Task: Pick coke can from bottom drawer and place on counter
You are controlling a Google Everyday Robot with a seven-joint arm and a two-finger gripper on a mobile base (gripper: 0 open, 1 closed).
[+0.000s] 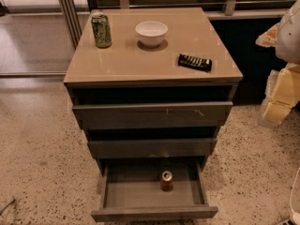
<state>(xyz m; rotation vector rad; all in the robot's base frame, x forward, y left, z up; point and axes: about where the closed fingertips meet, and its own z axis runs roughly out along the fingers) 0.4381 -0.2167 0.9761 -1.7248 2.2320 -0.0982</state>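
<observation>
**While Hanging at the Right Edge, Well Apart From the Can Low in the Drawer**

Though partly cut off by the right edge of the frame, plain enough at mid-height: the gripper point(277, 95), pale yellow, just below a white rounded arm part point(290, 32). Its fingers are wide apart. Off to the right of the cabinet, touching neither it nor anything on it.

Next to the left, the counter point(131, 62), glossy tan, filling the upper middle of the frame. Nearest the gripper on it, toward the right front corner, a black oblong item point(194, 62) with pale markings, lying flat. Further left and further back, a white bowl point(151, 33), upright. At the counter's upper left, a green patterned can point(101, 30), standing, well apart from the bowl.

Below the counter's edge, a top drawer point(152, 114) and a middle drawer point(152, 147), each drawn out a little with a dark gap above.

Lowest in the frame, the bottom drawer point(154, 213), pulled far open. On its floor, slightly right of centre, the coke can point(167, 181): red-orange, silver top up, upright, clear of all the drawer's walls and far below and left of the gripper.

All around, speckled floor point(42, 139).
</observation>
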